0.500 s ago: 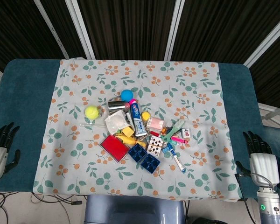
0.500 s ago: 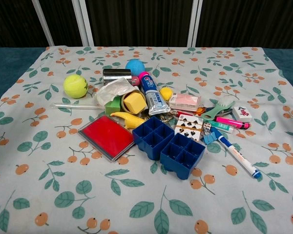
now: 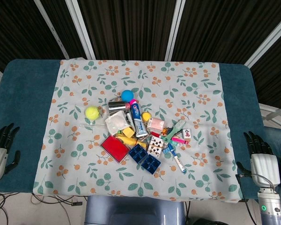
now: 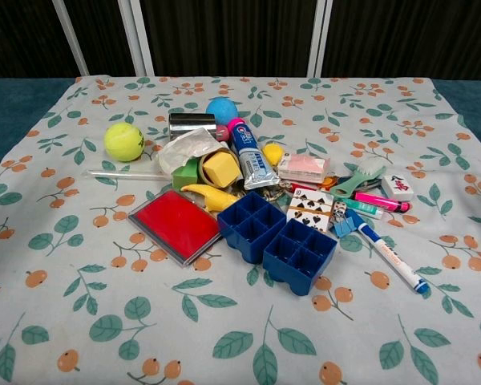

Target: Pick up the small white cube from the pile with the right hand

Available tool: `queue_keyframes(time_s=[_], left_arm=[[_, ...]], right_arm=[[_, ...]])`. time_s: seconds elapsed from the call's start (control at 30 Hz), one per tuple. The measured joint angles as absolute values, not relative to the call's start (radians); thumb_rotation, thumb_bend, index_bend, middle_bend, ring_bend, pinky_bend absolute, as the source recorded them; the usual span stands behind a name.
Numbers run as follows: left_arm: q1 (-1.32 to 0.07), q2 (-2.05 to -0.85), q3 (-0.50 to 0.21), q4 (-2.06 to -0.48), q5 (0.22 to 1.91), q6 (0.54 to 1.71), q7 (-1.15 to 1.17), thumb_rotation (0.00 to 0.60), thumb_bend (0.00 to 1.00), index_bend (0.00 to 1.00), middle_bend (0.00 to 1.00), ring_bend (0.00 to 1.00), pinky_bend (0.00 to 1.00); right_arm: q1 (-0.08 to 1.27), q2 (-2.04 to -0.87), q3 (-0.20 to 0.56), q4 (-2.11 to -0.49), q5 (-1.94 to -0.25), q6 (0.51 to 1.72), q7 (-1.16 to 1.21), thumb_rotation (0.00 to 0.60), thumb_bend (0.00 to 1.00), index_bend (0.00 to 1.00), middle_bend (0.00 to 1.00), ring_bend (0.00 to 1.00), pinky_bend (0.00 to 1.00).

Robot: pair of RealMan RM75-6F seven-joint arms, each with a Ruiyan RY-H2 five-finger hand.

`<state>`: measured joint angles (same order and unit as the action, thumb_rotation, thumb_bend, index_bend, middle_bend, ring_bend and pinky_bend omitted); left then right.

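The small white cube (image 3: 186, 133) with a red mark on top lies at the right edge of the pile, beside a pink pen (image 3: 179, 139) and a green brush (image 3: 174, 130). In the chest view the cube (image 4: 398, 187) sits just right of the brush (image 4: 361, 178). My right hand (image 3: 261, 157) hangs off the table's right front corner, far from the cube, fingers extended and holding nothing. At the left front corner my left hand (image 3: 1, 150) is likewise empty with its fingers apart. Neither hand shows in the chest view.
The pile on the floral cloth (image 3: 201, 84) holds a blue divided tray (image 4: 278, 239), red flat case (image 4: 176, 224), toothpaste tube (image 4: 248, 154), playing cards (image 4: 313, 207), marker (image 4: 389, 257), yellow-green ball (image 4: 124, 140), blue ball (image 4: 221, 110) and metal tin (image 4: 191, 124).
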<state>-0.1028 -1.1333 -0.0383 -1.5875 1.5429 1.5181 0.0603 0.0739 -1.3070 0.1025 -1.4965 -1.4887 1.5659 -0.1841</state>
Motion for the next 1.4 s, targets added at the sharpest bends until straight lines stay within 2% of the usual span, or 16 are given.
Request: queue_keyframes(time_s=[0.43,0.87,1.2,1.4], left_arm=[[-0.103,-1.134,-0.039,-1.589,1.542,1.517,0.058,0.6,0.52,0.01,0.0,0.03,0.09],[-0.098,-1.133,-0.037,-1.598,1.546,1.525,0.05,0.6,0.52,0.01,0.0,0.03,0.09],[-0.097,-1.124,-0.042,-1.597,1.531,1.519,0.029,0.6,0.52,0.01,0.0,0.03,0.09],[-0.095,-1.123,-0.044,-1.597,1.528,1.521,0.028,0.6,0.52,0.01,0.0,0.03,0.09]], right_arm=[[0.085,-1.289,0.087,-1.502,-1.498,1.518,-0.113,0.6,0.23,0.08,0.11,0.13,0.22],[0.17,-1.322,0.084,-1.492,-1.548,1.419,-0.005,0.6,0.22,0.16,0.18,0.13,0.22],[0.305,-1.479,0.159,-1.435,-1.481,1.278,-0.097,0.6,0.22,0.2,0.2,0.13,0.22],[0.387,-1.499,0.2,-1.404,-1.423,1.177,-0.154,0.6,0.22,0.22,0.21,0.13,0.22]])
